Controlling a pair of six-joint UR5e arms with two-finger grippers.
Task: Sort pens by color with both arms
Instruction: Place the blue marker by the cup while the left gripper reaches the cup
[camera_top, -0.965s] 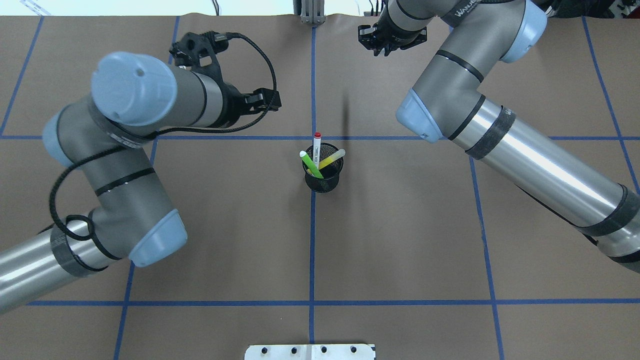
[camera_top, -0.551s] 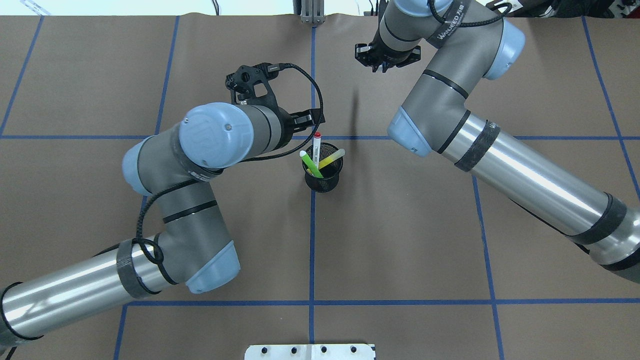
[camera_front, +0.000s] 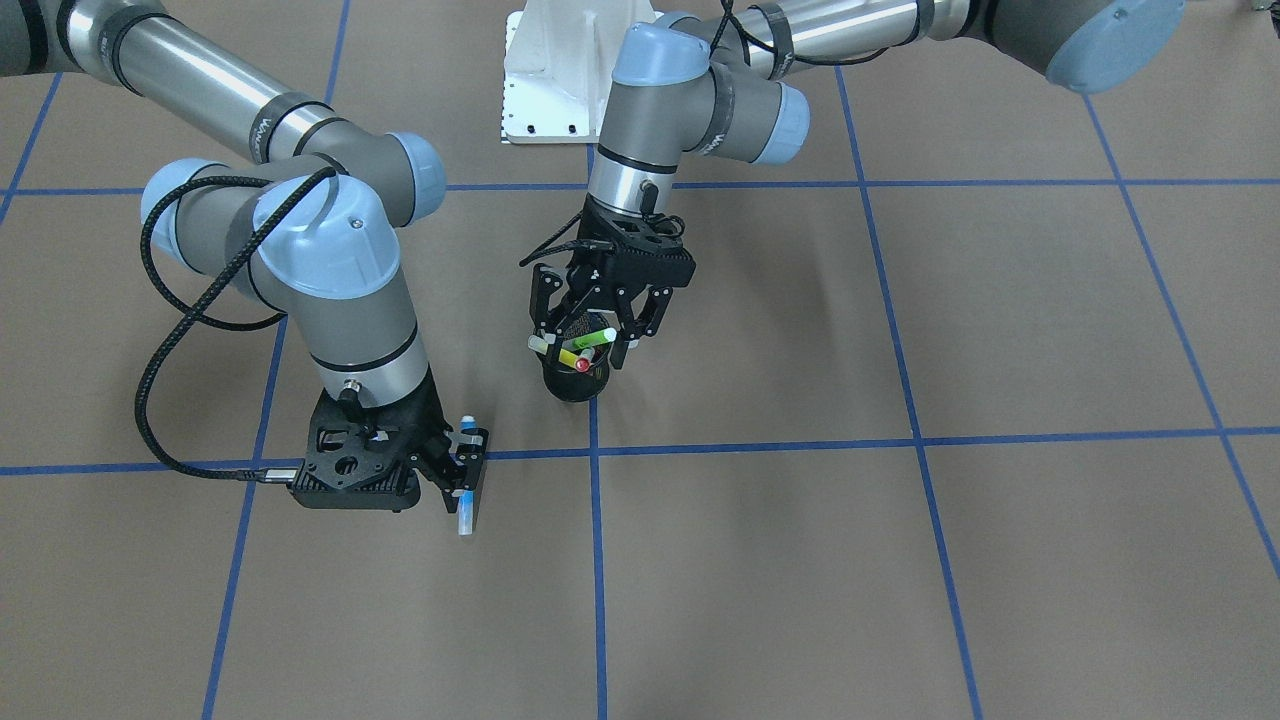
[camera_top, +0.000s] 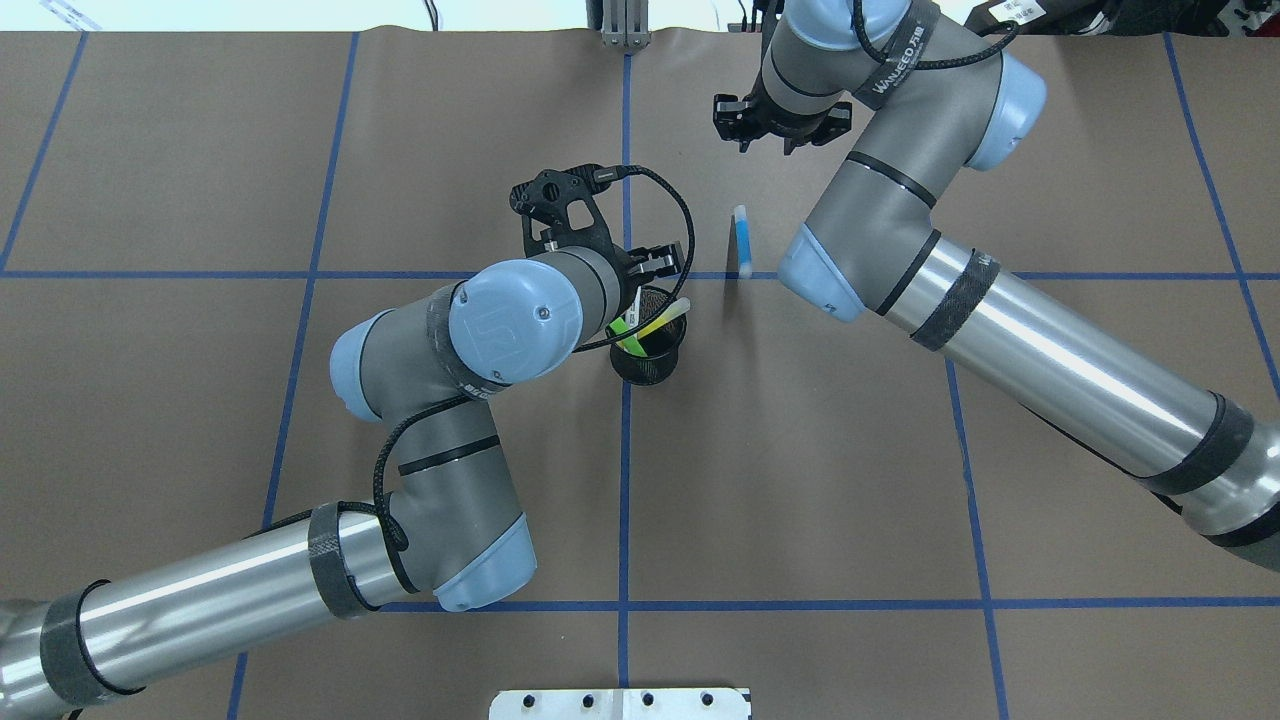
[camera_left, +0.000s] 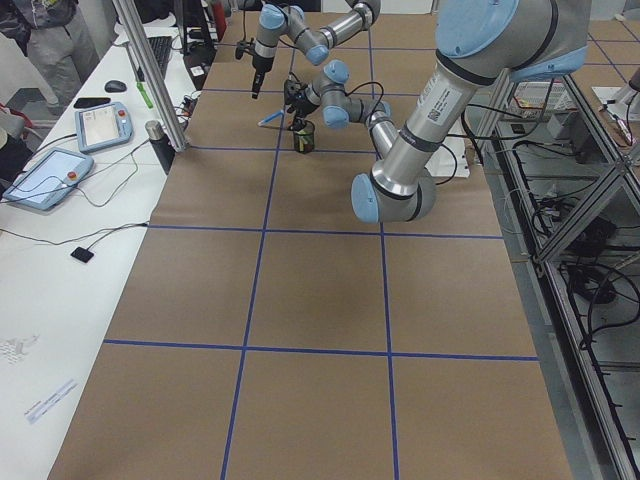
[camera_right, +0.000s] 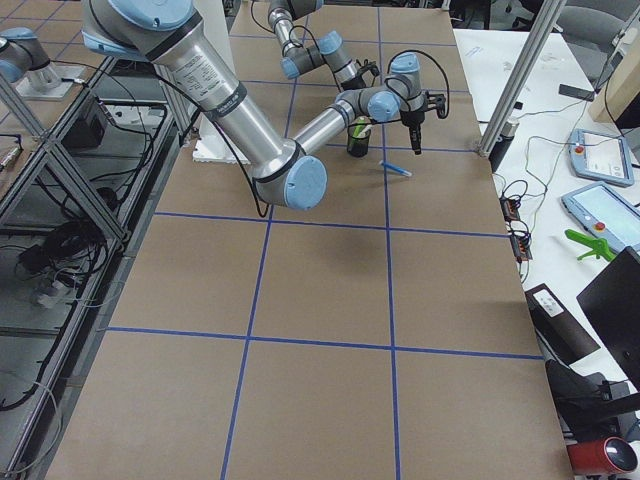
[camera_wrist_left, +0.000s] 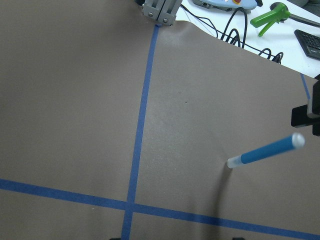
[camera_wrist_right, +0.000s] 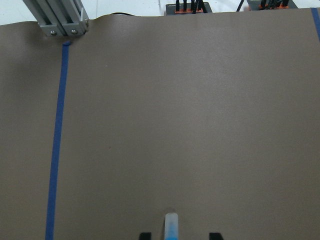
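A black mesh cup (camera_top: 648, 365) stands at the table's centre and holds a green pen (camera_front: 598, 338), a yellow pen (camera_front: 568, 356) and a red-capped pen (camera_front: 583, 365). My left gripper (camera_front: 590, 330) is open just above the cup, with its fingers on either side of the pen tops. It also shows in the overhead view (camera_top: 657, 268). The blue pen (camera_top: 741, 240) is on the far side of the cup, tilted, with one end on the paper (camera_wrist_left: 265, 152). My right gripper (camera_top: 768, 145) is open above it, with its fingers clear of the pen (camera_wrist_right: 171, 227).
Blue tape lines (camera_top: 624, 500) divide the brown paper into squares. The white base pedestal (camera_front: 560, 70) is at the robot's edge. An aluminium post (camera_top: 622, 25) stands at the far edge. A side table with tablets (camera_left: 50, 175) runs beyond it.
My left arm has swung right, from the left half to over the cup. My right gripper has let go of the blue pen, which now shows below it.
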